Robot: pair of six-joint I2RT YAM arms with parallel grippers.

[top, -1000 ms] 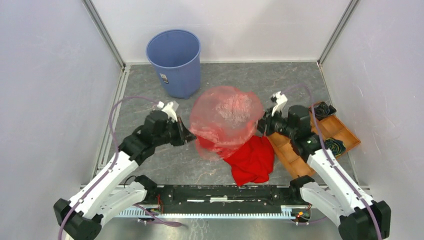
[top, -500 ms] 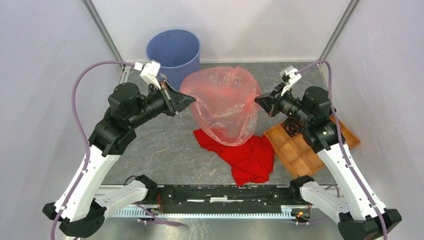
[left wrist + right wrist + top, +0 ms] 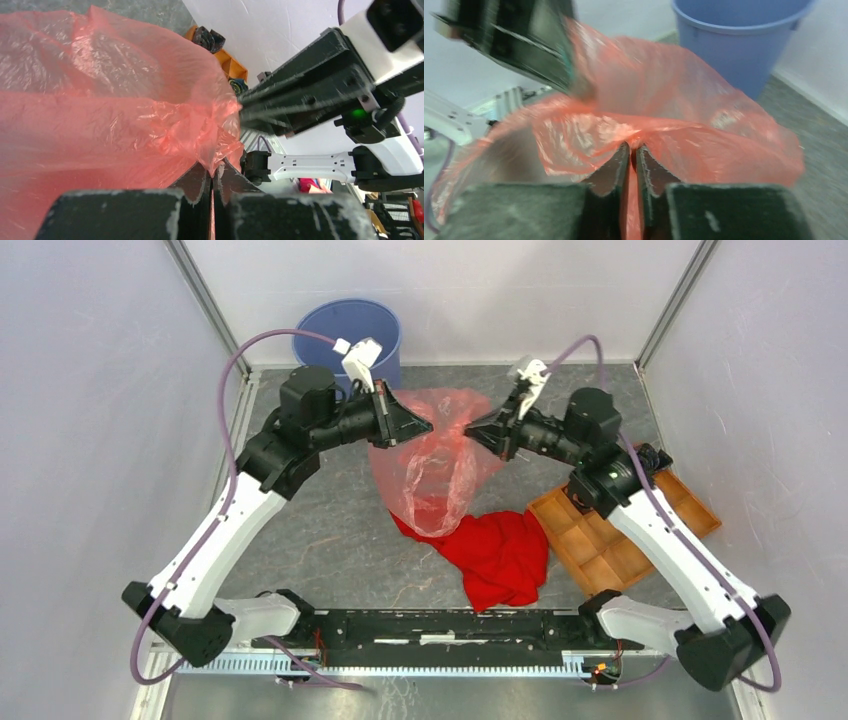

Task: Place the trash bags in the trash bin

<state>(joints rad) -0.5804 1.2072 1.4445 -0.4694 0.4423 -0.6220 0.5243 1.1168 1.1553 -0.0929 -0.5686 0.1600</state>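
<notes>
While both pairs of jaws hold the trash bag (image 3: pixel 436 465) up off the table (image 3: pixel 300 530), it hangs between them as a slack red-orange sack. Its lower end reaches down toward the red cloth (image 3: pixel 505 555); whether it touches the cloth cannot be told from above. Left jaws: pressed together on a bunched fold of film at the bag's upper edge, clear in the left wrist view. Right jaws: nearly together, with a thin strip of film pinched between them on the opposite side of that edge; this view is blurred. The two grip points sit near each other, so the bag's mouth is barely spread. The trash bin (image 3: pixel 325 332) stands upright at the far side of the table, just behind the left jaws. The bag is near the bin but not over its opening, and no part of it lies inside. The compartment tray (image 3: pixel 600 540) sits at right, apart from the bag. Judged status: pick-up and lift are done; the carry over the bin's opening, lowering in and release are left. Roughly midway.
</notes>
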